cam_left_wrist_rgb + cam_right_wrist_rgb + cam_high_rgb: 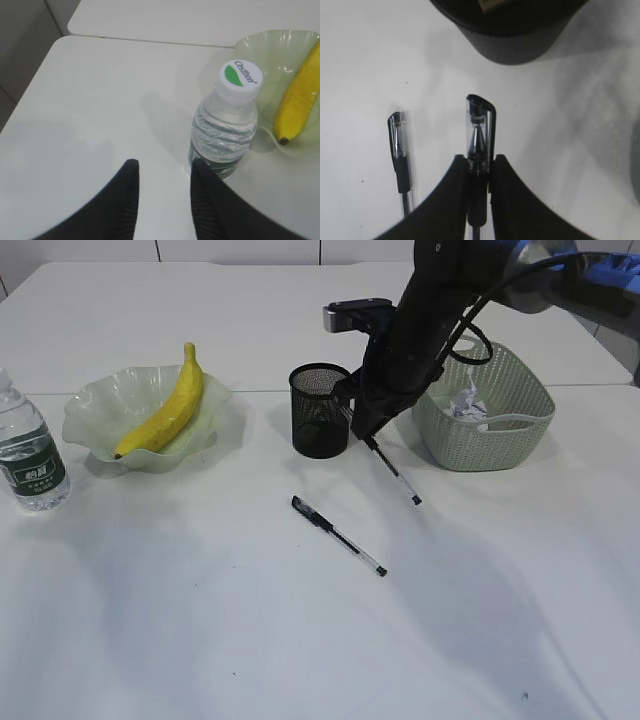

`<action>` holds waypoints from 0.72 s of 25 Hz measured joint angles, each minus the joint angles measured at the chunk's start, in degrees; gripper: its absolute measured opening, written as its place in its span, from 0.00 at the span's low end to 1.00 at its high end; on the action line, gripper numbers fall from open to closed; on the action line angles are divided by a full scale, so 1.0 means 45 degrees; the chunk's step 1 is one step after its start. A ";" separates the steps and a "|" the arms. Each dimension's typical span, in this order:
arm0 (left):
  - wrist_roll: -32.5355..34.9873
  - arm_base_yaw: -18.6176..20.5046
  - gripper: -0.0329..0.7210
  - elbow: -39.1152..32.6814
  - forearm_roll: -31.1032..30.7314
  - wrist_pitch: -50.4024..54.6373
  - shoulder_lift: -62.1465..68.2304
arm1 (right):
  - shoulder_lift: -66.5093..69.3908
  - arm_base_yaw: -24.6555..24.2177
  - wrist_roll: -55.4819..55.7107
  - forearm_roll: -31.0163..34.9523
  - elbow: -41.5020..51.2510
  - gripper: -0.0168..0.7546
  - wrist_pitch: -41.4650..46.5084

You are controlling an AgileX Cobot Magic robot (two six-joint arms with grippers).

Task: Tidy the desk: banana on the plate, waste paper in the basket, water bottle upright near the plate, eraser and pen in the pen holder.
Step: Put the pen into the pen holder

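One pen [480,145] is clamped between the right gripper [362,430] jaws near its capped end, lifted at a slant w/ its far tip low by the table [300,640], just beside the pen holder [320,410] — held that way presumably so it can be swung up & dropped in. A second pen [338,534] lies flat nearby, still to be collected. Left gripper [162,185] jaws are apart & empty, hovering just beside the upright water bottle [225,125], which stands next to the plate [90,410]. Banana [165,410] is already on the plate, crumpled paper [465,403] already in the basket [500,430]; eraser cannot be made out
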State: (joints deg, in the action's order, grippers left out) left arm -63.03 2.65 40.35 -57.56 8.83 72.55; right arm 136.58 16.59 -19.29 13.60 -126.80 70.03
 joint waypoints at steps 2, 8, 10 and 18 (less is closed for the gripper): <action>0.0000 0.0000 0.36 0.0000 0.0000 0.0000 0.0000 | 0.0000 0.0000 0.0082 0.0000 -0.0359 0.15 0.0024; 0.0000 0.0000 0.36 0.0000 0.0000 0.0000 0.0000 | 0.0000 0.0000 0.0373 0.0000 -0.1252 0.15 0.0127; 0.0000 0.0000 0.36 0.0000 0.0000 0.0000 0.0000 | 0.0000 0.0000 0.0453 0.0000 -0.1455 0.15 0.0154; 0.0000 0.0000 0.36 0.0000 -0.0031 0.0000 0.0000 | 0.0027 0.0000 0.0643 0.0263 -0.2411 0.15 0.0053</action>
State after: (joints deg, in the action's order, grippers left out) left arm -63.03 2.65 40.35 -57.70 8.83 72.55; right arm 136.70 16.59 -16.39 14.78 -137.65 70.27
